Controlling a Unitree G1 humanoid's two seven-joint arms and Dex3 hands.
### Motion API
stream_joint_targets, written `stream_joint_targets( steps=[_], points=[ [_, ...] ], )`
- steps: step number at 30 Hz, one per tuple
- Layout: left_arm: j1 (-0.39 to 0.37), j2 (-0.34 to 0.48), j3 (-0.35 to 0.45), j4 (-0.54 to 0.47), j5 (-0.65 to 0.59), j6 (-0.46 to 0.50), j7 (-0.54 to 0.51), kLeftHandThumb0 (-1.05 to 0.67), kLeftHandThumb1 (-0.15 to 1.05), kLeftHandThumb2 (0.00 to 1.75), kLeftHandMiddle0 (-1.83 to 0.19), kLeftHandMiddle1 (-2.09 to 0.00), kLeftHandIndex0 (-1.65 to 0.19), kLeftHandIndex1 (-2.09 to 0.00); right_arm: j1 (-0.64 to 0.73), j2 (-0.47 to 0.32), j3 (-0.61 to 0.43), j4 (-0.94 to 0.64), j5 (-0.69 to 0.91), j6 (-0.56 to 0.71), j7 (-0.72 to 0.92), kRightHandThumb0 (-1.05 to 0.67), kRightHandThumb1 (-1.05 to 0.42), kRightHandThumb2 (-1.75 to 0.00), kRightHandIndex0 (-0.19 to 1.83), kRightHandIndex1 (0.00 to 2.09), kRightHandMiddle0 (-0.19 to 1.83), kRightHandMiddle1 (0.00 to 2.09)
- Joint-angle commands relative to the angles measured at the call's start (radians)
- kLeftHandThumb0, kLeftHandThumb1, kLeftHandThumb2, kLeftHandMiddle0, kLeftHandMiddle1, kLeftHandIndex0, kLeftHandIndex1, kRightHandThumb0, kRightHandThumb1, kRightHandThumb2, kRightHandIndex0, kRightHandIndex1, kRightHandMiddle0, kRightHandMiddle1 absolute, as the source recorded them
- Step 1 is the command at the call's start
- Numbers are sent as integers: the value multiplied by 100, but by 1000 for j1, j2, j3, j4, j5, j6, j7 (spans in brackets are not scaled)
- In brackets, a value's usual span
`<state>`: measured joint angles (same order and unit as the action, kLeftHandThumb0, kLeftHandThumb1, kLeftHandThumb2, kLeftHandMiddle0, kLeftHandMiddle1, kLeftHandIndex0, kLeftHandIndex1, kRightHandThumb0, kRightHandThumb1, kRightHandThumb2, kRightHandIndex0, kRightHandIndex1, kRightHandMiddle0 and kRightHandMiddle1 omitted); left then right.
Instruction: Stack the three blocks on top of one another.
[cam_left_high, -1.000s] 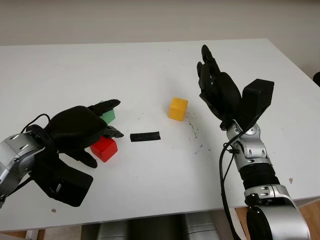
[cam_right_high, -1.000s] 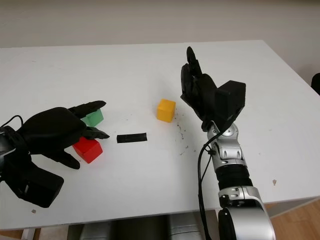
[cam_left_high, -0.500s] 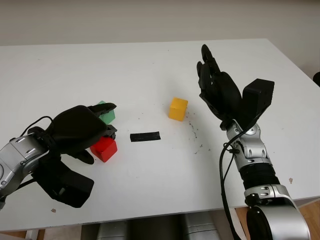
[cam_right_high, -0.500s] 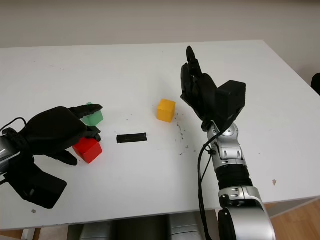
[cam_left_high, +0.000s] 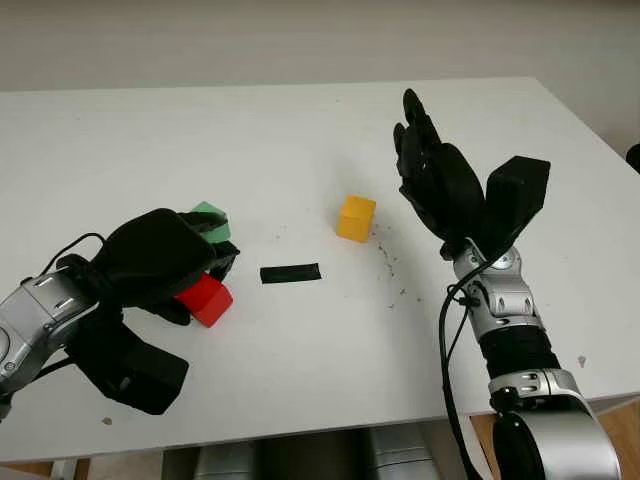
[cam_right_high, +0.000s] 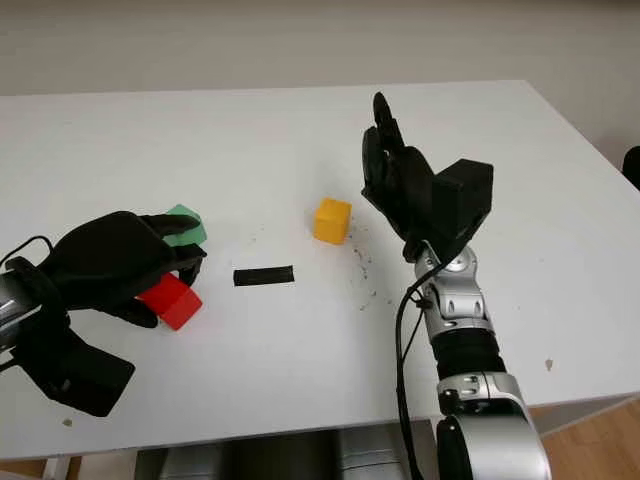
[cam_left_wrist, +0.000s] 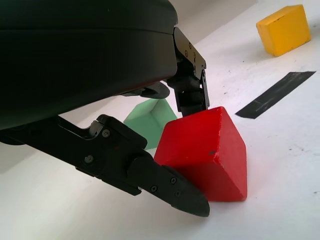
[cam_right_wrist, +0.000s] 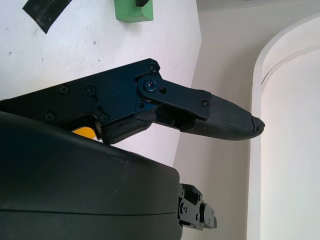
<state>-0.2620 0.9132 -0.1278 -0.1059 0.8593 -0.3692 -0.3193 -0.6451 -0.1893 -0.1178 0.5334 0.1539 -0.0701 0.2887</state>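
The red block (cam_left_high: 207, 300) sits on the white table (cam_left_high: 300, 150) at the front left, slightly tilted. My left hand (cam_left_high: 212, 262) is curled over it, thumb (cam_left_wrist: 165, 185) against its lower side and a finger (cam_left_wrist: 192, 95) on its upper edge. Just behind the fingers is the green block (cam_left_high: 208, 214), partly hidden by them. The yellow block (cam_left_high: 356, 218) stands alone near the table's middle. My right hand (cam_left_high: 430, 175) is raised, open, a little to the right of the yellow block and holds nothing.
A short strip of black tape (cam_left_high: 290, 273) lies flat between the red and yellow blocks. Dark smudges mark the table right of the tape. The table's front edge runs close below my left forearm.
My left hand's fingers have curled in from over the green block and closed around the red block, which now sits slightly tilted. The right arm has not moved.
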Motion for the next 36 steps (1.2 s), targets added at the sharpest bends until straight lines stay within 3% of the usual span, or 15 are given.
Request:
stream_joint_targets(
  steps=[1,7,17,23,27,36],
  points=[
    [-4,-25,27,-3,-69,7,-6,-44,92,6,-31,-5,-44,-154,-3,-7,-4,-27,1,5,-2,-78,-105,-73,-19,0,-19,0],
    [-3,-51,56,-32,-178,57,-36,-45,95,6,-29,-5,-35,-168,0,-6,-2,-33,5,17,6,-77,-105,-75,-19,0,-19,0],
    [-52,-53,78,-106,-219,131,-96,-44,95,6,-27,-5,-38,-155,-2,-6,2,-31,-4,12,1,-75,-105,-75,-19,0,-19,0],
    [-187,-56,33,-28,-235,117,-180,-42,93,5,-28,-5,-41,-152,-5,2,4,-37,-3,9,-8,-74,-105,-74,-19,0,-19,0],
    [-267,-100,4,28,-274,146,-227,-41,94,5,-28,-5,-44,-145,2,7,7,-54,-3,16,-16,-74,-105,-74,-19,0,-19,0],
    [-372,-176,-85,186,-228,122,-194,-41,94,5,-26,-5,-44,-143,4,4,8,-61,-5,15,-20,-72,-105,-72,-19,0,-19,0]
  ],
)
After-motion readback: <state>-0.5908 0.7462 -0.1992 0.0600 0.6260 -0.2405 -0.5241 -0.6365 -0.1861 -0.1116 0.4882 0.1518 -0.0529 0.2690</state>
